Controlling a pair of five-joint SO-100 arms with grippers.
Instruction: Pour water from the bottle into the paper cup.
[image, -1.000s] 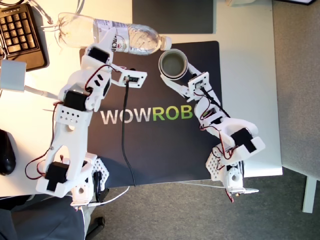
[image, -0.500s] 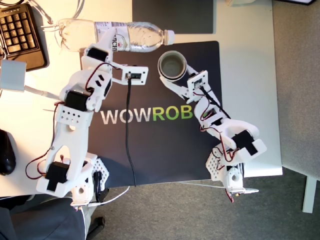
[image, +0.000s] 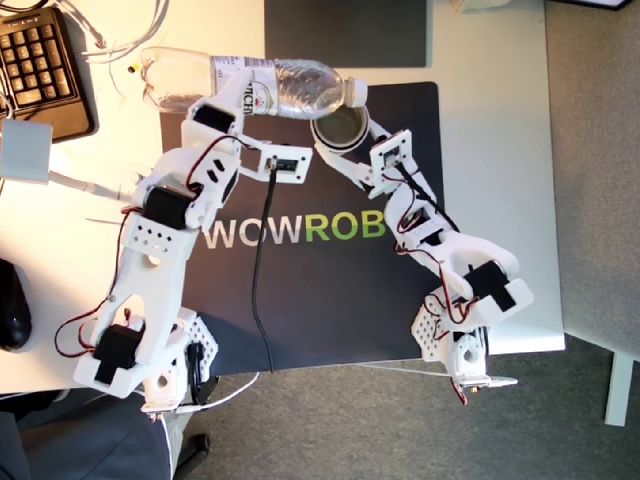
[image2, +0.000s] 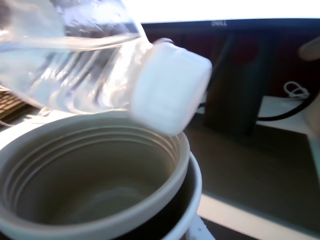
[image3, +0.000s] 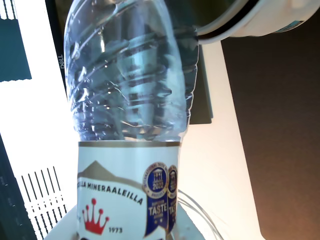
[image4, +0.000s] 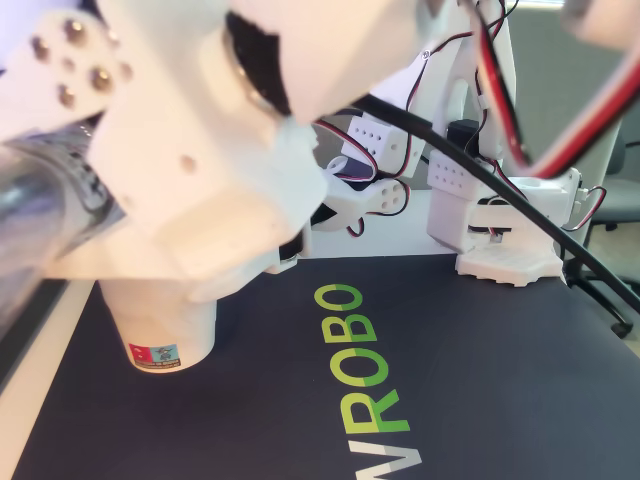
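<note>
While my first gripper (image: 240, 95) clamps it, the capped clear bottle (image: 255, 82) lies sideways.

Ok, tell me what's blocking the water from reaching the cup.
The white cap is on the bottle, whose neck sits over the paper cup rim. Nothing else visible lies between.
</note>
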